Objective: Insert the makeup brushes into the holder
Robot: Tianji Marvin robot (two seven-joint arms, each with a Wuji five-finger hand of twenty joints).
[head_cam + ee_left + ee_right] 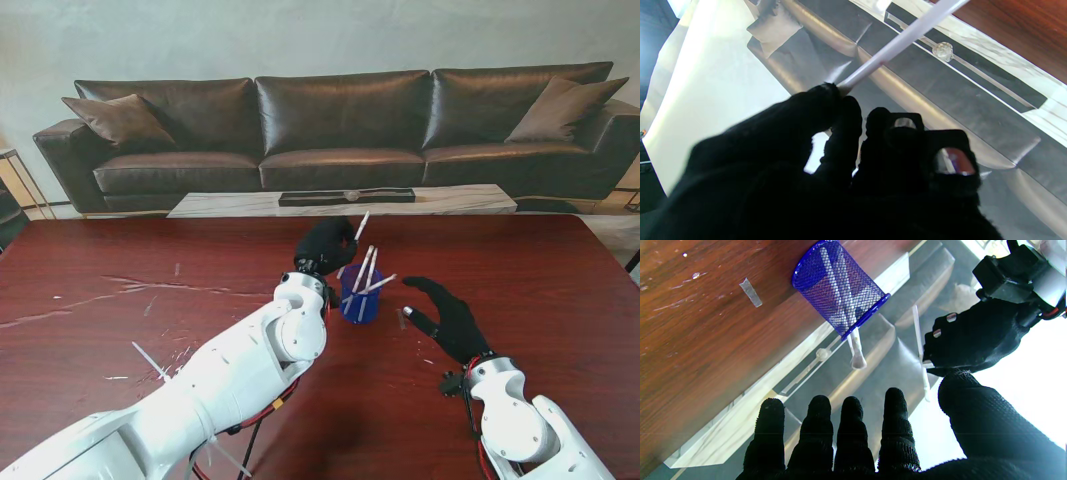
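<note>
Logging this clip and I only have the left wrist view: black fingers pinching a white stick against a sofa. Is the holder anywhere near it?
Observer: Yes. In the stand view the left hand holds the brush above the blue mesh holder, just to its left.
Operator: Is the holder empty?
Observer: No, several white brushes already stand in it, leaning.
Operator: And the other hand?
Observer: The right hand is open, fingers spread, to the right of the holder, holding nothing.

Soft daylight; glare washes the wrist views' backgrounds, near fingers (826, 103) blurred and silhouetted.
</note>
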